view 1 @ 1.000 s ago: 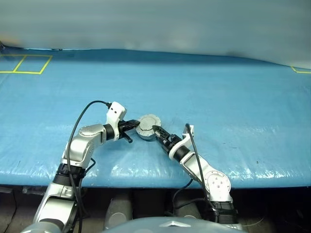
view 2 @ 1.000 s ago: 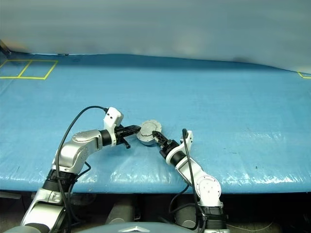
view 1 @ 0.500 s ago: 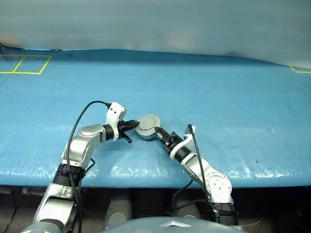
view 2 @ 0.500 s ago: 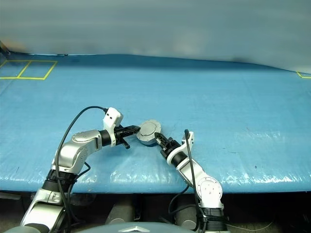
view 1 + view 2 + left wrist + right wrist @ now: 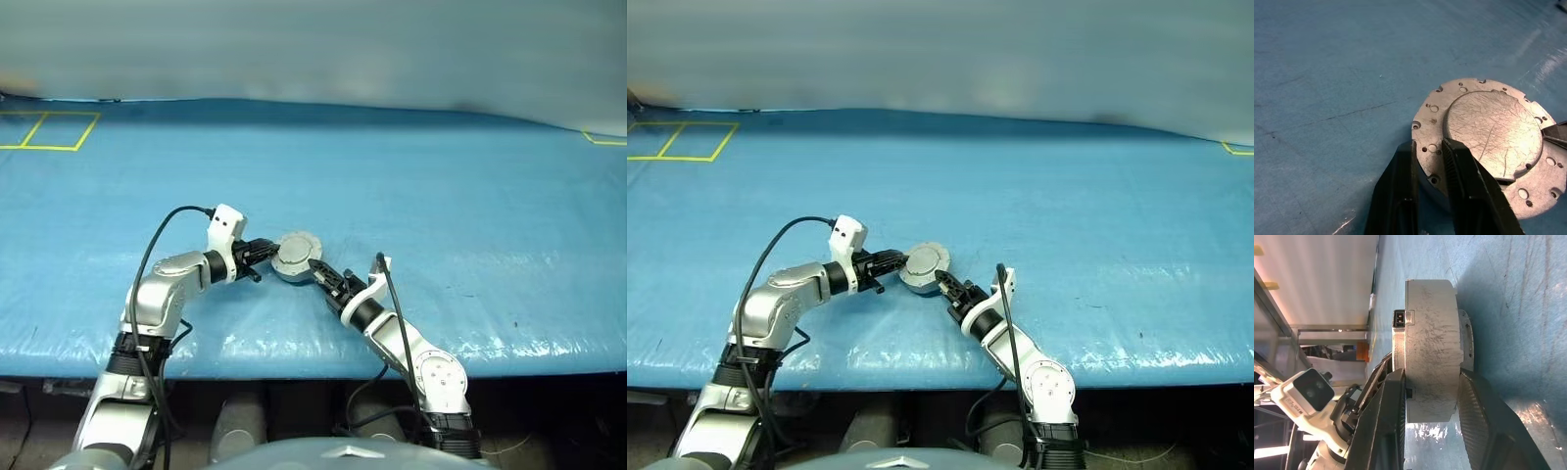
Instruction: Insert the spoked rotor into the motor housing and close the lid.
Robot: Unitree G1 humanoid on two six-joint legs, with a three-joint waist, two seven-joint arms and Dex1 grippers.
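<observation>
The motor housing (image 5: 295,257) is a round grey metal cup near the front middle of the blue table. Its lid (image 5: 1493,129), a grey disc with a raised centre circle and a drilled rim, lies closed on top. My left gripper (image 5: 1429,146) is at the lid's left rim, its fingertips a narrow gap apart with nothing clamped between them. My right gripper (image 5: 1430,373) comes in from the front right and is shut on the housing, whose grey wall (image 5: 1431,362) fills the space between its fingers. The spoked rotor is hidden.
The blue tarp-covered table (image 5: 441,215) stretches wide on all sides, with its front edge (image 5: 294,364) just below my arms. Yellow tape squares (image 5: 49,130) mark the far left corner and a yellow tape mark (image 5: 600,138) the far right. A grey wall stands behind.
My right gripper's fingers have closed in on the housing. My left hand has rolled a little at the lid's rim and its fingers have parted slightly. The housing stays where it was.
</observation>
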